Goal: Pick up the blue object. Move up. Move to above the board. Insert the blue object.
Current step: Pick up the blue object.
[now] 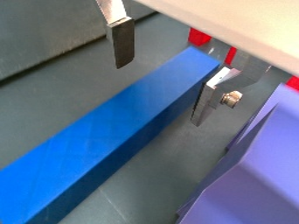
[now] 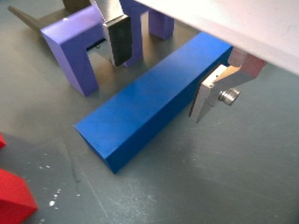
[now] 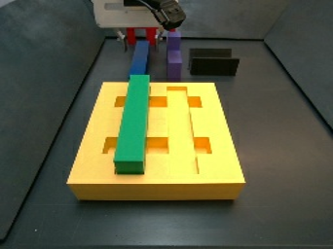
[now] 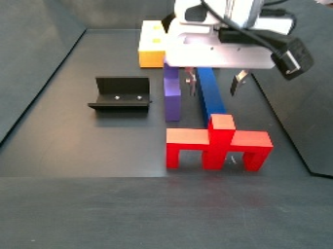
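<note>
In a wrist view, the blue bar [image 1: 111, 131] was seen lying flat on the grey tabletop [image 1: 47, 105], its long axis running between the two silver fingers [image 1: 121, 39] of the gripper [image 1: 163, 74]. The jaws were spread, one finger on each long side of the bar, with a gap left at each face; nothing was grasped.

In a wrist view, the blue bar [image 2: 158, 101] was seen straddled crosswise by the gripper [image 2: 163, 70], with the purple block [image 2: 87, 44] just beside it and a red piece [image 2: 14, 192] well apart.

In a side view, the blue bar [image 3: 138, 60] lay behind the yellow board [image 3: 92, 146], roughly in line with the green bar [image 3: 134, 122] seated in it; the gripper [image 3: 146, 37] hung over the blue bar's far part.

In a side view, the blue bar [image 4: 209, 97] lay between the purple block [image 4: 173, 95] and the tabletop's edge, under the gripper [image 4: 219, 78], with the fixture [image 4: 121, 94] apart. A straight descent and closing across the short width was judged sufficient.
</note>
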Motion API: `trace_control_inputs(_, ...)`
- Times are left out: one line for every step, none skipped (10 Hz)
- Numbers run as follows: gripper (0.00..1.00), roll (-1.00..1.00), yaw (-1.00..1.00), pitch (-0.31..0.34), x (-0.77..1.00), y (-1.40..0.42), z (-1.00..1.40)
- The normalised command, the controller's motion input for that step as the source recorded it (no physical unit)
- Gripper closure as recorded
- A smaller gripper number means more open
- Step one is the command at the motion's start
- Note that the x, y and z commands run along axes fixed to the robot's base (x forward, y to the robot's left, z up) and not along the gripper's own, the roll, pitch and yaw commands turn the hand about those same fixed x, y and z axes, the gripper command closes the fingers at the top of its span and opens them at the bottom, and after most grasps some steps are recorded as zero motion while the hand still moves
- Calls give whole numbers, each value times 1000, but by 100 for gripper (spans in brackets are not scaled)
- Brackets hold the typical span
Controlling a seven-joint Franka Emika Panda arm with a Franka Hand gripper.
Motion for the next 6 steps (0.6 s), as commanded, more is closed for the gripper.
trace_control_inputs(0, -20, 0, -64, -97, 0, -214)
trace_control_inputs(0, -66, 0, -66, -49, 0, -103)
trace_control_inputs(0, -91, 0, -70, 0, 0, -46)
trace_control_inputs(0, -97, 0, -74, 0, 0, -17)
trace_control_inputs(0, 0, 0, 0, 0, 0, 0)
trace_control_inputs(100, 0, 0, 0, 0, 0, 0)
